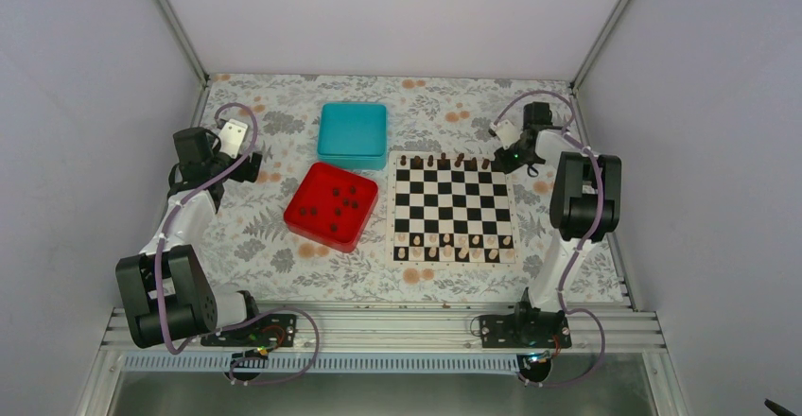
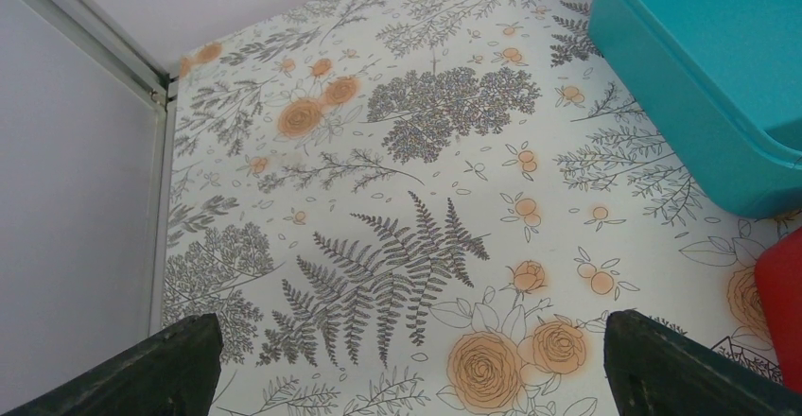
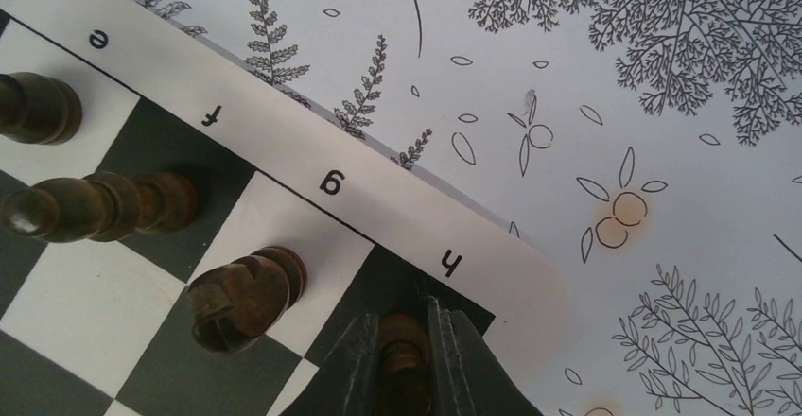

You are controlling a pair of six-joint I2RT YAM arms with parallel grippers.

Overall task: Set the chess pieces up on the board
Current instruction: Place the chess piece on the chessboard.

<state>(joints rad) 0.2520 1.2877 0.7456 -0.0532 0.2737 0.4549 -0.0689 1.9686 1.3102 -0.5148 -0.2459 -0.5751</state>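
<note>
Chess pieces: dark back row along far edge of board mostly filled, rank in front of it bare. Several more lie in red tray. Roughly three quarters done, by my reckoning. Right fingers clamped on one at the h-file corner. Left fingers spread, empty, over tabletop.

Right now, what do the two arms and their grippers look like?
Both the left arm and right arm mix black joint housings with white links, with a purple cable looping along each and a white camera block at the wrist. The left gripper and right gripper have dark, matte fingers.
</note>
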